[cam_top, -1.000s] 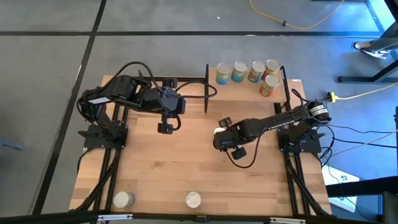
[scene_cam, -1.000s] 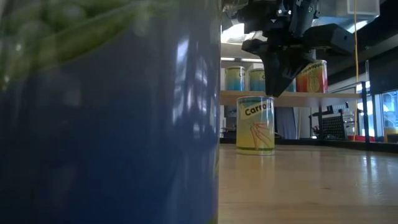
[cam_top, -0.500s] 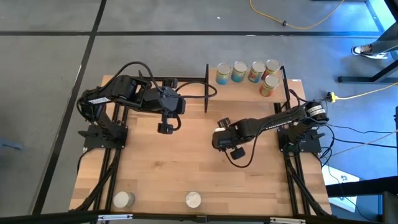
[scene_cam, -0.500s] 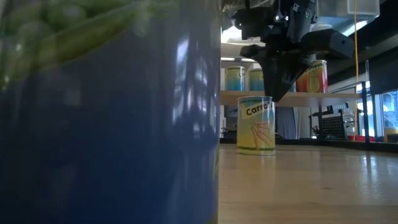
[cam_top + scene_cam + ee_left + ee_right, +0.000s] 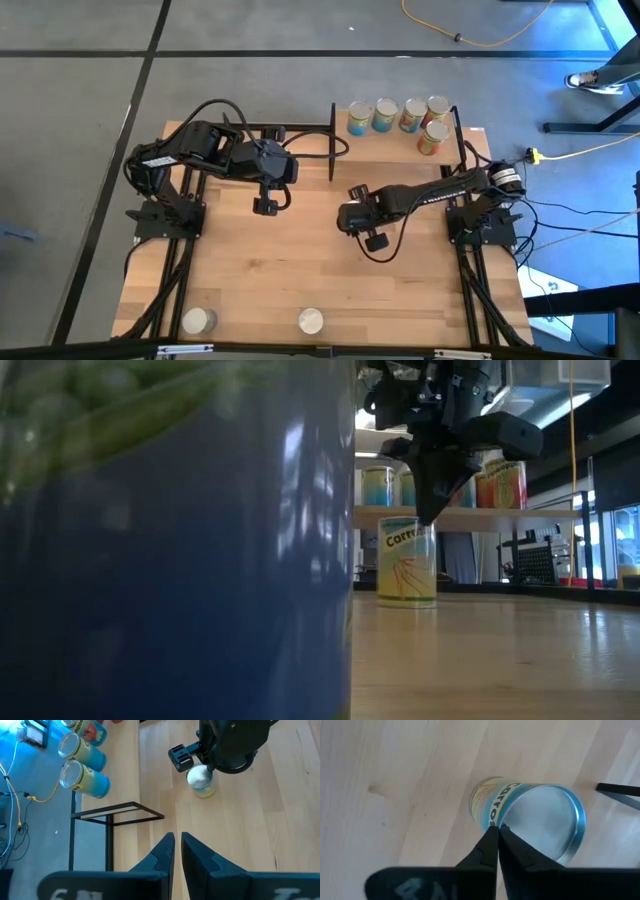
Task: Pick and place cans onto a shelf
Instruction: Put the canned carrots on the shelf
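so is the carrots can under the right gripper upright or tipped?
Upright. In the low view the carrots can stands flat on the table, label vertical. The right gripper, fingers together, is at its rim, pinching it.

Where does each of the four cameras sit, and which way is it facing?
High view: overhead, straight down on the table, both arms, and the shelf.
Low view: tabletop height, level toward the shelf; a blue can fills the near side, an arm descends over the carrots can.
Left wrist view: past the shut left gripper, across to the right arm.
Right wrist view: past the shut right gripper, down at the table.
Shared: low and both wrist views show the carrots can.
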Robot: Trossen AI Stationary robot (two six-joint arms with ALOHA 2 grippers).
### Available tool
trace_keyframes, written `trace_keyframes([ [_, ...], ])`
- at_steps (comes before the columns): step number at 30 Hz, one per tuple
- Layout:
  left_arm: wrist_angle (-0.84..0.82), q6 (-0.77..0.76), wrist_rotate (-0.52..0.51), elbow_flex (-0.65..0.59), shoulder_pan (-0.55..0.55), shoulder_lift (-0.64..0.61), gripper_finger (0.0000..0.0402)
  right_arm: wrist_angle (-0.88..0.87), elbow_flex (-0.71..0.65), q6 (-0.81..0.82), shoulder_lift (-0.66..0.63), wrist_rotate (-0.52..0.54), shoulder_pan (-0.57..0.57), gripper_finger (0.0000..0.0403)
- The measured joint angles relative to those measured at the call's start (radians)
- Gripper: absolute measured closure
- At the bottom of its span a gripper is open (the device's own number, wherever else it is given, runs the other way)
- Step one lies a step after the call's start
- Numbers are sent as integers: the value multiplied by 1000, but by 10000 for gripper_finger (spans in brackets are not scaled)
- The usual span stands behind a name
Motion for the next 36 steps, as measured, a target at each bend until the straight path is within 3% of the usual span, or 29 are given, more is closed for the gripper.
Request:
trace_keyframes([
  [11,0,0,0,0,0,0,375,-75,27,15,-15,54,-2,401],
  [20,0,0,0,0,0,0,375,-276,190,28,-34,97,6,402],
  [32,0,0,0,0,0,0,375,-632,487,117,-44,257,4,403],
  [36,0,7,0,0,0,0,375,-644,537,136,-96,292,-9,403],
])
